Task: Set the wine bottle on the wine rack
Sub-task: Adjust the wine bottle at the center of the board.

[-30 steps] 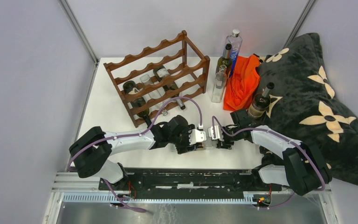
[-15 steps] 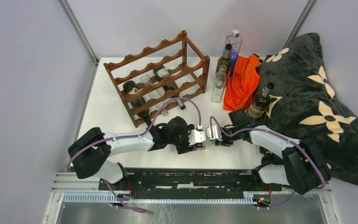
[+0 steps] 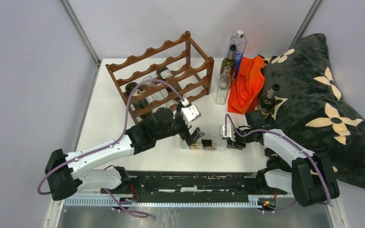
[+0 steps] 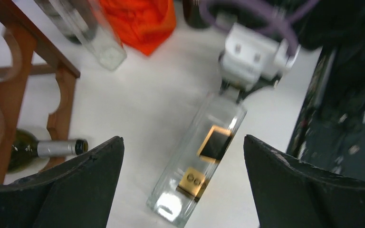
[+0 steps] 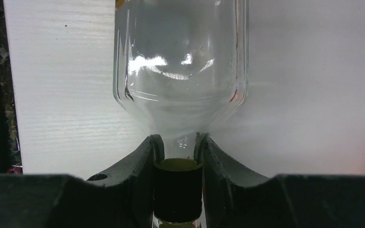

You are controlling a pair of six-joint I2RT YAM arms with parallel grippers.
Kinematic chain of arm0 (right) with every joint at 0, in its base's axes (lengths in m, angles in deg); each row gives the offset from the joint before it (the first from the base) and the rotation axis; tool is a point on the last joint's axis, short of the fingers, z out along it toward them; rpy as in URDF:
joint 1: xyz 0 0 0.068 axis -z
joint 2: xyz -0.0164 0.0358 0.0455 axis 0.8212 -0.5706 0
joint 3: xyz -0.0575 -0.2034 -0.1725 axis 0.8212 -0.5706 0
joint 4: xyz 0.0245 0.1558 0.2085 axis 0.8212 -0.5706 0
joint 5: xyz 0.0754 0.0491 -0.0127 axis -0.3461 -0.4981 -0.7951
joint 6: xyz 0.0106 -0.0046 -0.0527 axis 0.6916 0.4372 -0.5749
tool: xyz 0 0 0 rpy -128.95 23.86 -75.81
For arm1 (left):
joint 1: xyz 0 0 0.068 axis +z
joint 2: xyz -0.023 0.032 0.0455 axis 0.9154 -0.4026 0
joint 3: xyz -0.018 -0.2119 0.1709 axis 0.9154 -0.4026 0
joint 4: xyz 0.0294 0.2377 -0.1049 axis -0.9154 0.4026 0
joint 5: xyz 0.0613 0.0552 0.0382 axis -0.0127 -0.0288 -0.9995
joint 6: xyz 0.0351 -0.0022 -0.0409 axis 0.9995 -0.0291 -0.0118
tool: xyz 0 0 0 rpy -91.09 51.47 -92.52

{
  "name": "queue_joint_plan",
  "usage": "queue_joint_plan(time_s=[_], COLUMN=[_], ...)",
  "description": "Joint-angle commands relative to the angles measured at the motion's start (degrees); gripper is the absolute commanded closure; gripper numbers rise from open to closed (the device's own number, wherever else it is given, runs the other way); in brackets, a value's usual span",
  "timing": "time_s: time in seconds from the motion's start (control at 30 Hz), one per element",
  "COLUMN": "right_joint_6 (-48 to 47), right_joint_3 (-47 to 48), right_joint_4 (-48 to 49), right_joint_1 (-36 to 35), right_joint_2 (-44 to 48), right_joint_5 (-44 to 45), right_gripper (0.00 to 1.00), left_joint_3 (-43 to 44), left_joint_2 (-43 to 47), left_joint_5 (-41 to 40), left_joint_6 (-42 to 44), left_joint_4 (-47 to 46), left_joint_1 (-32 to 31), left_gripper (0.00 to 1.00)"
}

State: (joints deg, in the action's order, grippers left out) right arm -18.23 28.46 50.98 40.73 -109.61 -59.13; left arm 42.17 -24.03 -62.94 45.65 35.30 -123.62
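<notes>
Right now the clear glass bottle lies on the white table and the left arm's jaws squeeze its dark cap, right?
No: the right arm's jaws squeeze the dark cap of the clear glass bottle, as the right wrist view shows. The left arm's jaws stand open. The bottle does lie on the white table.

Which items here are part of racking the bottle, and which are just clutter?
In the job:
clear bottle, lying flat
right arm, jaws shut on its neck
left arm, jaws open over it
rack

Lying about:
racked bottles
three standing bottles
orange cloth
blanket
dark bottle at the blanket's edge
</notes>
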Motion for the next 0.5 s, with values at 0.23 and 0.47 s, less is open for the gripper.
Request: queue_joint_plan(time_s=[0.23, 0.47], right_joint_6=[-3.15, -1.28], right_joint_3=[4.64, 4.80], right_joint_4=[-5.53, -5.21], right_joint_1=[3.12, 5.17], right_joint_2=[3.02, 4.05], right_joint_5=[-9.85, -13.69], right_gripper=[1.00, 1.00], left_joint_3=[36.23, 53.18], left_joint_2=[-4.13, -12.60], left_joint_5=[0.41, -8.91], left_joint_6=[-40.24, -54.40], left_joint_4=[4.40, 7.28], left_joint_1=[-0.03, -5.55], left_gripper=[0.00, 0.00])
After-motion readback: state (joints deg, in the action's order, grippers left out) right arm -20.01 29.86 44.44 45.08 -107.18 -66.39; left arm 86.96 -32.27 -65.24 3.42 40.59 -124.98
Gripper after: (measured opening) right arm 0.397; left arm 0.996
